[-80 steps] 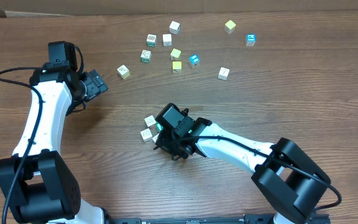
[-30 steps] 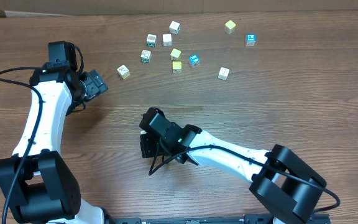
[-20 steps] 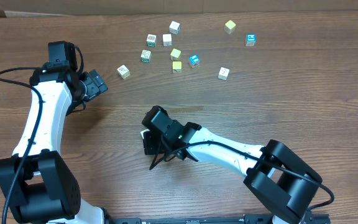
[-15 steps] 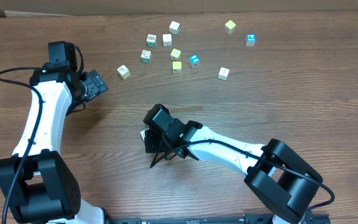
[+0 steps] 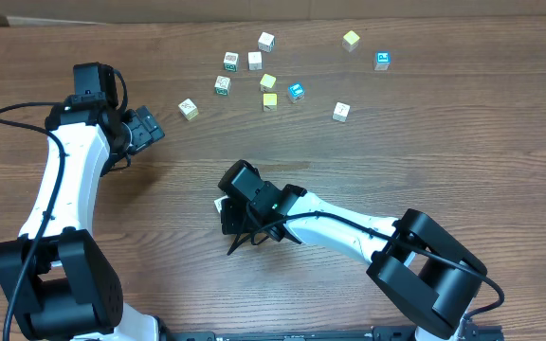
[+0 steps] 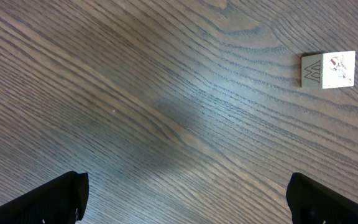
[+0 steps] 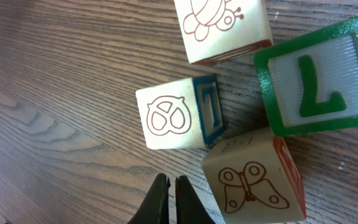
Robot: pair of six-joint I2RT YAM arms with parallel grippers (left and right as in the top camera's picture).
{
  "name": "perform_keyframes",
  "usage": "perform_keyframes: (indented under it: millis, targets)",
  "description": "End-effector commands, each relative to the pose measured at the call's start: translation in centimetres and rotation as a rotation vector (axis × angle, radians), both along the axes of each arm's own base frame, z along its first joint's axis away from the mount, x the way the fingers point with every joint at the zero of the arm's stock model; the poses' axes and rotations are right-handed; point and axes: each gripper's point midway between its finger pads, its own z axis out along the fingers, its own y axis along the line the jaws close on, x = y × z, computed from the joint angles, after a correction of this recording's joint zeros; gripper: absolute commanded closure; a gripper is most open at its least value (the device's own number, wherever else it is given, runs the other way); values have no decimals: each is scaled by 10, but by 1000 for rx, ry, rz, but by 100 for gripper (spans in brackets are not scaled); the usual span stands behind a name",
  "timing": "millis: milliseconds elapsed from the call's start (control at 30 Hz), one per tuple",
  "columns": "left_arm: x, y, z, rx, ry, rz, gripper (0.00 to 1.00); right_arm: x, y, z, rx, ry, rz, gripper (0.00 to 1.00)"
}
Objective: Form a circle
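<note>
Work on the circle (image 7: 253,144) is looking only partly done, I think. Four blocks are sitting snug together near the middle of the counter (image 5: 444,142), right under the right hand (image 7: 172,182): a bug block (image 7: 222,28), a green block (image 7: 319,78), a pretzel block (image 7: 179,112) and a butterfly block (image 7: 250,180). Some are touching, but the shape is looking more like a lumpy bunch than a round ring. The right hand is pinched shut and holding nothing, with its tips pointing in just beside the pretzel and butterfly blocks. The left hand (image 6: 194,198) is spread wide and empty, hanging well apart from the bunch. Loose blocks (image 5: 268,81) are lying far up the counter, so more nudging is probably waiting.
</note>
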Motion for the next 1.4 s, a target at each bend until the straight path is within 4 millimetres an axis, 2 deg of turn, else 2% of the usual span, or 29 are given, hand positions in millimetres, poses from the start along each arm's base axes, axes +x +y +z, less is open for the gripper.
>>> perform_keyframes:
  millis: [0,433,1233,1367]
  targets:
    - [5,2,3,15,-11,-5,1,9,5,6,14,-15,-24,96]
    - [5,2,3,15,-11,-5,1,18,-1,5,-1,-37,-51,96]
    - [5,2,3,16,-11,-5,1,18,-1,6,1,-38,-50,96]
    - [5,2,3,16,-11,-5,0,16,7,15,38,-29,-31,96]
